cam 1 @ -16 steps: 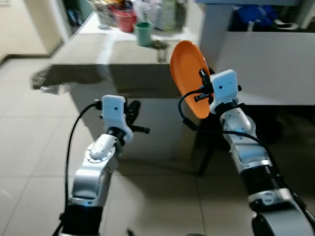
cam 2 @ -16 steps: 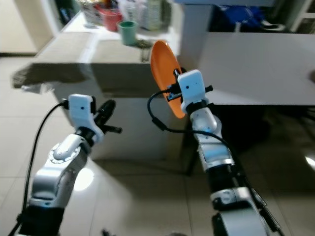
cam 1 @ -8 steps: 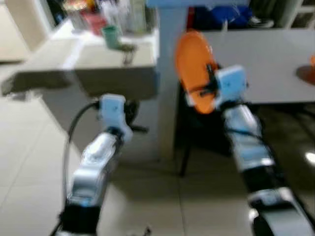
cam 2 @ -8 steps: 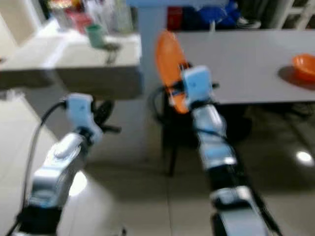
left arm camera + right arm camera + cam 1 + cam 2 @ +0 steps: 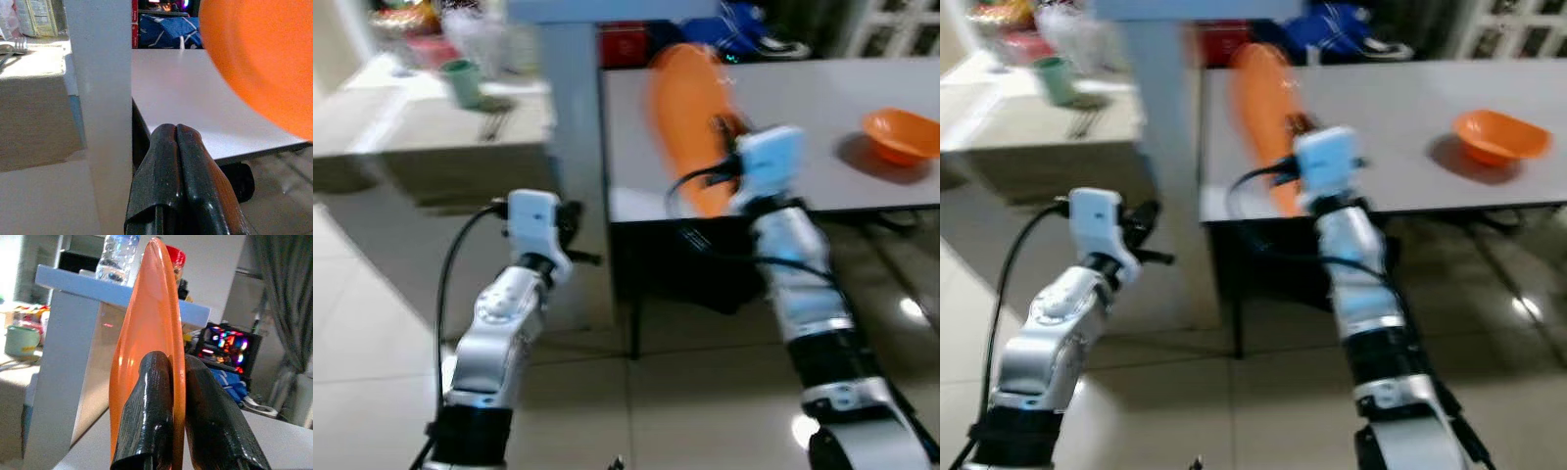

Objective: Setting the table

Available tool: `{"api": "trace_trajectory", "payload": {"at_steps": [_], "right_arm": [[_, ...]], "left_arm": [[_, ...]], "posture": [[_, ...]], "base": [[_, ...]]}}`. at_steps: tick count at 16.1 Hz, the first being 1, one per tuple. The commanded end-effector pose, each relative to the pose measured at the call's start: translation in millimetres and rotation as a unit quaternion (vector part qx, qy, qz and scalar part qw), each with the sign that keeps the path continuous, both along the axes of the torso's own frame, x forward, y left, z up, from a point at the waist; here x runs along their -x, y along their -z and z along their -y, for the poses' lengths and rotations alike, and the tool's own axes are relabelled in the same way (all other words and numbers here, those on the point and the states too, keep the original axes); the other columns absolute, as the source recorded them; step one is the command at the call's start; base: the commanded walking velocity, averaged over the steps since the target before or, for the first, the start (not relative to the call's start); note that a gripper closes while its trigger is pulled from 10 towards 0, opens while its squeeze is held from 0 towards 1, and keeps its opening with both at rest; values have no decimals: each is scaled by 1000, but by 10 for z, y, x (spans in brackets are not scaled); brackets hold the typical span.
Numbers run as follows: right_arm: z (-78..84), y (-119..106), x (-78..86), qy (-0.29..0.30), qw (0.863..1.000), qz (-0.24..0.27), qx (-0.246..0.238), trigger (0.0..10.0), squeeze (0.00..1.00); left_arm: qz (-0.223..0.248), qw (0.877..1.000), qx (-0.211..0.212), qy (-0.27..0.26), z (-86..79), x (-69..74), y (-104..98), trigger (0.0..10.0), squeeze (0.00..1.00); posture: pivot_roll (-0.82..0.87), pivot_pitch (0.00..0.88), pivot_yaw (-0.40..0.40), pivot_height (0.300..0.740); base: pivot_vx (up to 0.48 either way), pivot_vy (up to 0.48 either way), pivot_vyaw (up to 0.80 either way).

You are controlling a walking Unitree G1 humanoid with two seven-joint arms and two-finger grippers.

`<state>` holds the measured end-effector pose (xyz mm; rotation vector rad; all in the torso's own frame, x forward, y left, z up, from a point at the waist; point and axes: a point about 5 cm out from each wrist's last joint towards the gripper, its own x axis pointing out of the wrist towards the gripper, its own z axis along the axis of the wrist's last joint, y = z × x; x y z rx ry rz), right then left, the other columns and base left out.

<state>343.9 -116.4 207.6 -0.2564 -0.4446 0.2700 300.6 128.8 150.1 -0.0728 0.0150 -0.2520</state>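
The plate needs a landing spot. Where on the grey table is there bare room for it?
The grey table is bare between the orange plate held in the right gripper and the orange bowl near its far right. The counter to the left is crowded with a green cup and containers.

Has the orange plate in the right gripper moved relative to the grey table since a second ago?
Yes. The round orange plate, pinched by the right gripper, then hung before the counter left of the flat grey table; now it stands over that table's near left corner.
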Motion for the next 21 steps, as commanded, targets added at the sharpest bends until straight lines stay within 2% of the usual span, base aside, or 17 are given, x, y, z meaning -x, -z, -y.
{"api": "trace_trajectory", "payload": {"at_steps": [1, 5, 7, 9, 12, 13, 14, 16, 17, 18, 21], "right_arm": [[98, -172, -4, 11, 999, 34, -12, 10000, 0], [53, -83, -1, 1, 1000, 15, 4, 10000, 0], [24, -46, -1, -6, 1000, 7, 13, 10000, 0], [-8, 21, -8, -18, 999, -12, 27, 10000, 0], [-179, 44, 39, -90, 993, -16, 69, 10000, 0], [-266, 27, 66, -136, 989, -34, 44, 10000, 0], [-264, -56, 25, -146, 987, -55, -26, 10000, 0], [-179, -184, -86, -135, 978, -81, -136, 10000, 0], [-123, -231, -157, -127, 968, -97, -193, 10000, 0], [-76, -247, -219, -118, 958, -112, -236, 10000, 0], [52, -173, -350, -87, 933, -152, -313, 10000, 0]], "left_arm": [[7, 1000, -1, 7, 56, -5, -35, 10000, 0], [4, 1000, -2, 9, 57, -20, -31, 10000, 0], [18, 999, -3, 31, 102, 0, -63, 10000, 0], [15, 1000, 4, 23, 107, -7, -71, 10000, 0], [8, 1000, 23, 14, 85, -12, -54, 10000, 0], [8, 1000, 21, 15, 88, -11, -54, 10000, 0], [10, 1000, 18, 14, 88, -13, -56, 10000, 0], [11, 1000, 16, 14, 89, -15, -57, 10000, 0], [11, 1000, 16, 15, 91, -18, -56, 10000, 0], [10, 1000, 16, 15, 92, -21, -56, 10000, 0], [15, 1000, 4, 8, 82, -33, -72, 10000, 0]], "posture": [[-118, 0, 62, 740], [-120, 0, 63, 740], [-119, 0, 63, 740], [-117, 0, 61, 740], [-119, 0, 60, 740], [-117, 0, 57, 740], [-116, 0, 56, 740], [-115, 0, 57, 740], [-115, 0, 58, 740], [-113, 0, 58, 740], [-108, 0, 54, 740]], "base": [[0, -416, 0], [180, -413, 0], [240, -412, 0], [122, -411, 0], [0, 0, 0], [0, 0, 0], [0, 0, 0], [0, 0, 0], [0, 0, 0], [0, 0, 0], [0, 0, 0]]}}
